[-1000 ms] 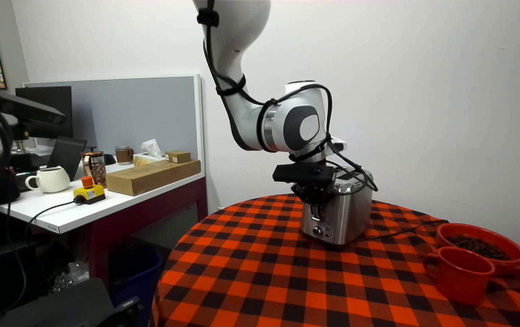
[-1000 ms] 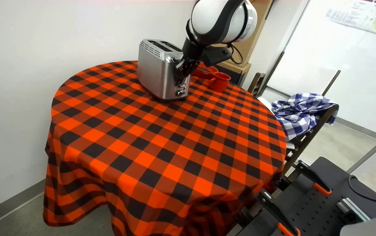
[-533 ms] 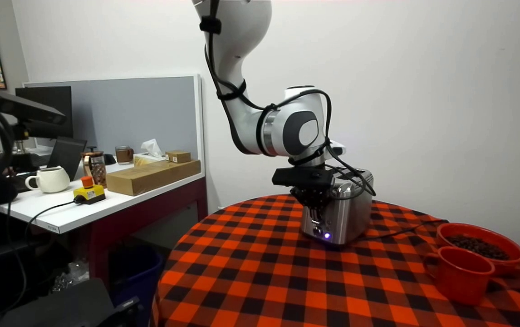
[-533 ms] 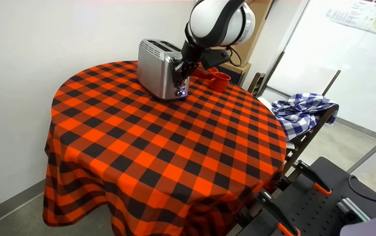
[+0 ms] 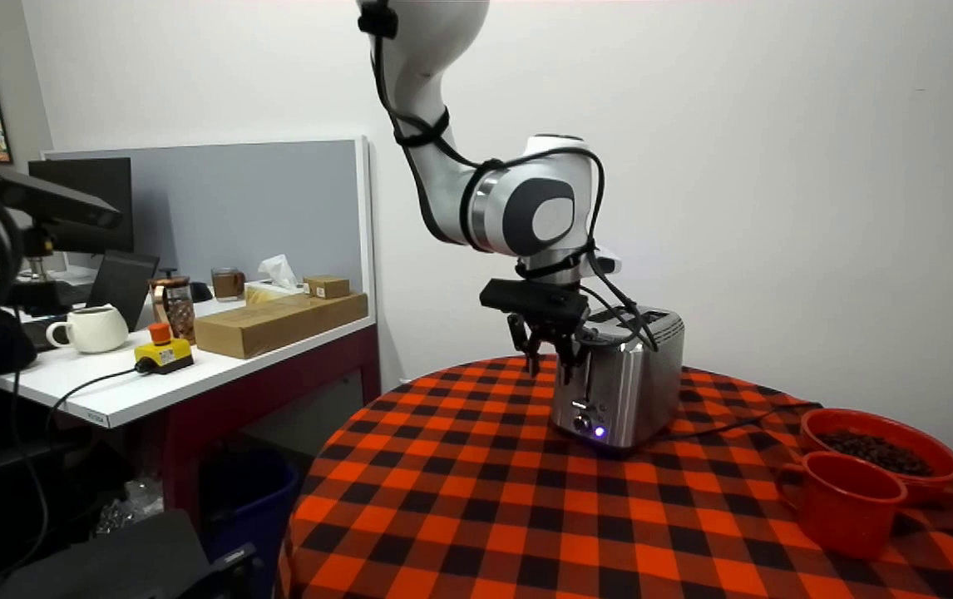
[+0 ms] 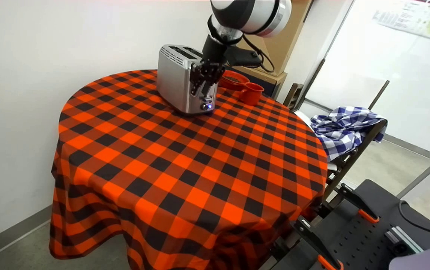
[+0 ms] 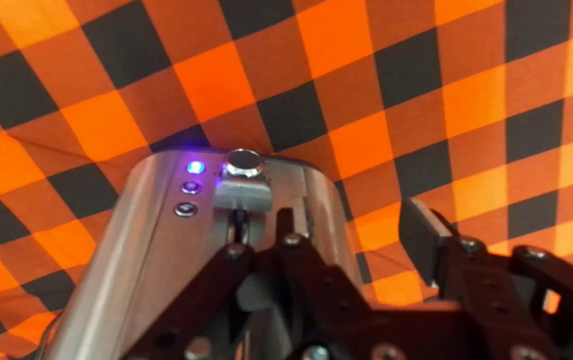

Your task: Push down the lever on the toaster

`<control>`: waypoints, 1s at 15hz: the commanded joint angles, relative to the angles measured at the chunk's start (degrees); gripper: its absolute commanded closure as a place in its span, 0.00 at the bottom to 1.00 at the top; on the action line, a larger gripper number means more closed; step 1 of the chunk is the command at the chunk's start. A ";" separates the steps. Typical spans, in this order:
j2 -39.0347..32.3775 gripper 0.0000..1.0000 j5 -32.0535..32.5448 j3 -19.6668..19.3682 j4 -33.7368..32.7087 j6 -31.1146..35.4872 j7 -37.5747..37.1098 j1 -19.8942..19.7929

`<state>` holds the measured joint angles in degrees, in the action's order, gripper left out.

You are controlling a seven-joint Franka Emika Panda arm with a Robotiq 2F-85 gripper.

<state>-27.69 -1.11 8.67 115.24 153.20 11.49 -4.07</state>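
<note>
The silver toaster [image 5: 647, 387] stands on the checked table; it also shows in an exterior view [image 6: 173, 82] and the wrist view [image 7: 161, 265]. Its lever [image 7: 243, 194] sits low in its slot, just above the round dial [image 7: 244, 161]. A blue-violet light [image 7: 195, 167] glows beside the dial. My gripper [image 5: 550, 373] is open and empty, above the lever and apart from it. In the wrist view, the gripper [image 7: 359, 225] has one finger in front of the toaster's face and the other over the tablecloth. The upper lever slot is partly hidden behind the finger.
A red mug [image 5: 851, 516] and a red bowl [image 5: 942, 487] of dark beans stand on the same round table [image 5: 476, 516]. The toaster's cord [image 5: 734, 424] runs toward the bowl. A wall rises behind the table. A white desk [image 5: 235, 376] with boxes stands apart from it.
The gripper was shut and low at the lever; it has moved back from the toaster and opened. The toaster's light, off one second ago, is lit.
</note>
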 commanded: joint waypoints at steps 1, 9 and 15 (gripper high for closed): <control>8.85 0.19 -3.10 1.33 4.14 -10.25 0.26 0.68; 30.43 0.00 1.37 -0.58 16.08 -32.39 -8.19 6.96; 36.82 0.00 4.75 -0.66 18.31 -38.93 -13.01 7.97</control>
<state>9.29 3.49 9.08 133.69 114.34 -1.39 2.79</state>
